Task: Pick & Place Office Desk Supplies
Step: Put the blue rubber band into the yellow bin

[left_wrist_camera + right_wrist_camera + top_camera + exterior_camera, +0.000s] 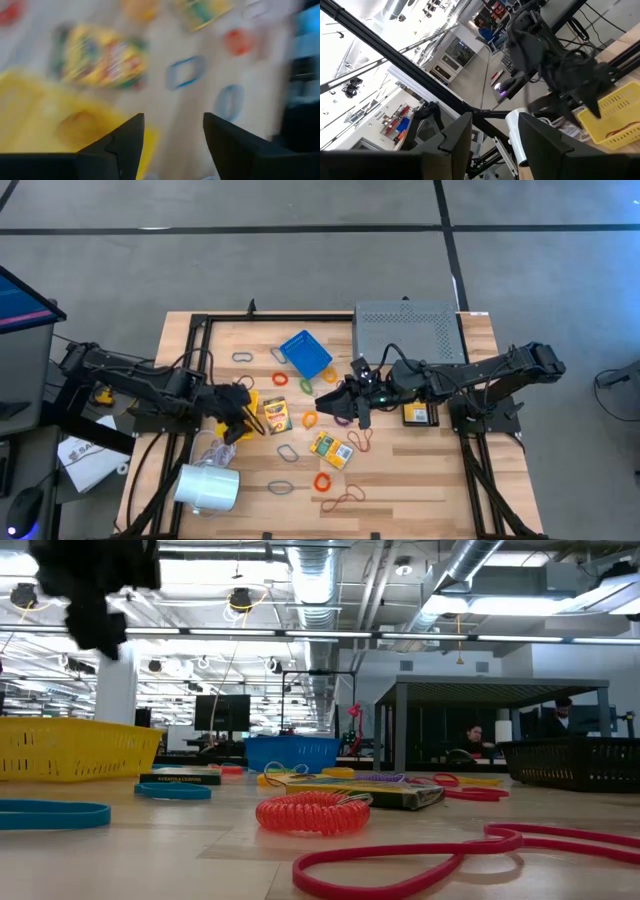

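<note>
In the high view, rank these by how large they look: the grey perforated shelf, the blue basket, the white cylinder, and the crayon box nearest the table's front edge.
1. Grey perforated shelf, clearly largest.
2. White cylinder.
3. Blue basket; close to the cylinder, so that order is unsure.
4. Crayon box, smallest.

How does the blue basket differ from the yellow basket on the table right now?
The blue basket sits near the table's far middle, beside the grey perforated shelf, with no gripper over it; the yellow basket sits at the left, with the left gripper open right above it. In the low view the yellow one looks nearer and larger than the blue. Both are small slotted plastic baskets.
</note>
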